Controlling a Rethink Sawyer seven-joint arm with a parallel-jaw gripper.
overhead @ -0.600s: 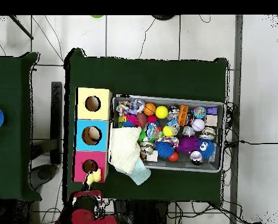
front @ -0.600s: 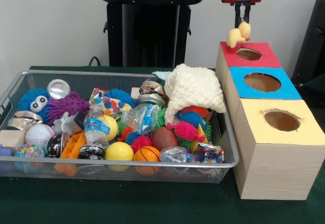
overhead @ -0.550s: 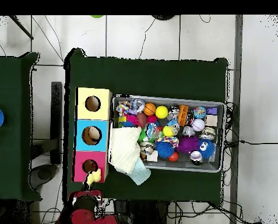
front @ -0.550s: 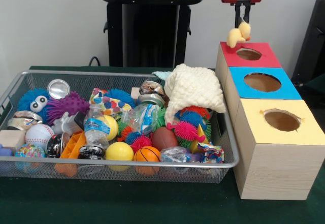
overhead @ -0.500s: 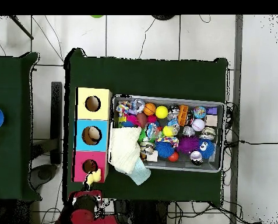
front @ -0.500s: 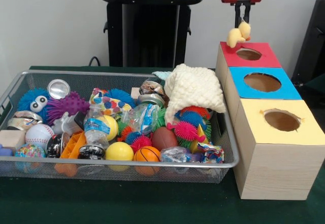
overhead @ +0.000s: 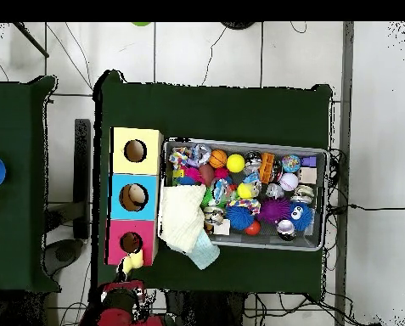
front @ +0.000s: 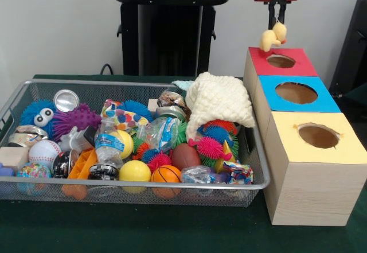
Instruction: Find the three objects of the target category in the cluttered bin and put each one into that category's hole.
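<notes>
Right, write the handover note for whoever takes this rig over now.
Gripper: shut on the yellow plush toy, which hangs above the far edge of the red box, not over its hole and not yet released.
Boxes: red, blue and yellow in a row beside the wire bin.
Bin: full of balls, spiky toys, cans and bottles; a cream knitted cloth is draped over its corner next to the boxes.
Done: one soft item lifted out. What already lies inside the holes cannot be seen.
Left: drop the toy into the red hole, then search the bin for the rest, probably the cloth.
</notes>
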